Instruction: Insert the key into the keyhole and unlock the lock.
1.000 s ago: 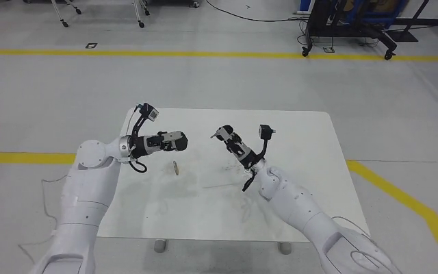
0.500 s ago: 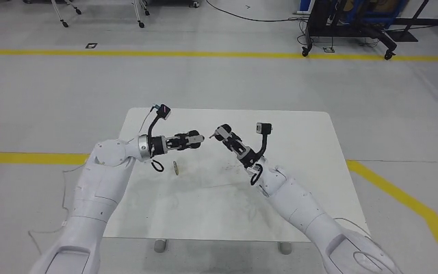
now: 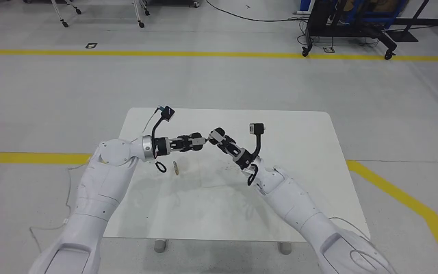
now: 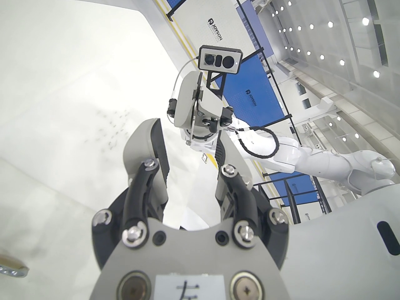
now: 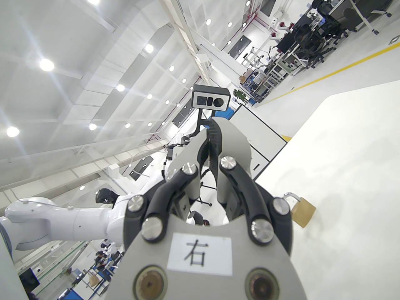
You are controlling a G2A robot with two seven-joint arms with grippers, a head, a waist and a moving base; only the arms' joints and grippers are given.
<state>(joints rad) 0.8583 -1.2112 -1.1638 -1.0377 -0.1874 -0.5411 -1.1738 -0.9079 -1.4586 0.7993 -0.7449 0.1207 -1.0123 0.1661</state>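
While on white table (image 3: 294,144), brass padlock (image 3: 176,168).

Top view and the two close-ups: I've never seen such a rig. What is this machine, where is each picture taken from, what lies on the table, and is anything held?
It is a two-armed robot at a table. The top view looks down from a camera above its arms; each close-up comes from a camera on one wrist. A brass padlock lies on the table. The left gripper is open and empty. The right gripper is shut; whether a key sits between its fingers cannot be seen. The grippers face each other closely above the table.
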